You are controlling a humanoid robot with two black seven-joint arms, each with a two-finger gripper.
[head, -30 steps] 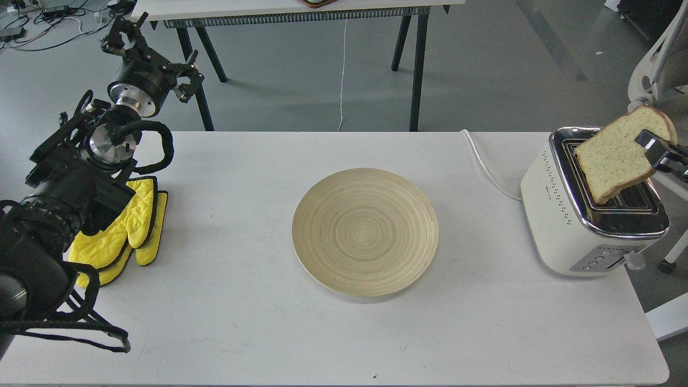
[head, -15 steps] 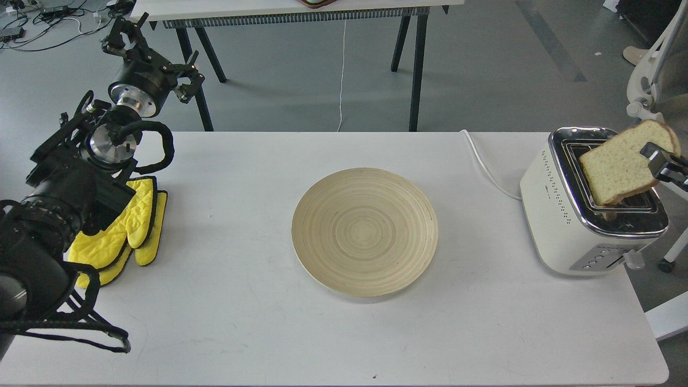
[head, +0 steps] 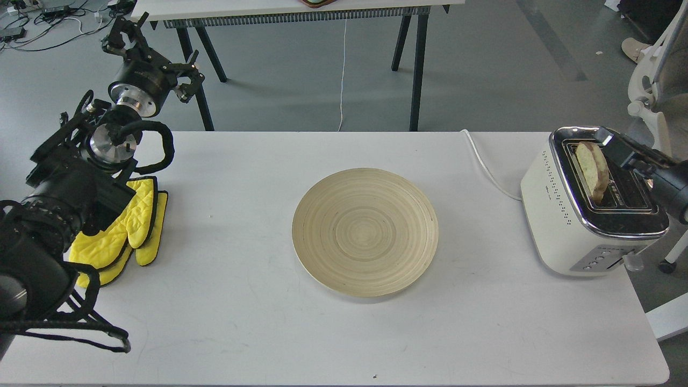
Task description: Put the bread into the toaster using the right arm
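The bread [head: 592, 169] stands on edge in the left slot of the cream-white toaster [head: 559, 215] at the table's right end, its crusted top sticking out above the chrome. My right gripper [head: 611, 145] reaches in from the right edge over the toaster, its tip right beside the bread's upper far edge. Its fingers show as one dark bar, so I cannot tell whether it grips the bread. My left gripper [head: 156, 54] is raised past the table's far left corner, fingers spread and empty.
A round wooden plate [head: 365, 232] lies mid-table. Yellow oven mitts [head: 131, 226] lie at the left under my left arm. The toaster's white cord [head: 486, 166] runs off the back edge. A second table's legs [head: 416, 64] stand behind, and a white chair [head: 653, 80] stands at the right.
The bread went from tilted flat above the toaster to upright down in the left slot. My right gripper swung left and lower over the toaster. The left arm has not moved.
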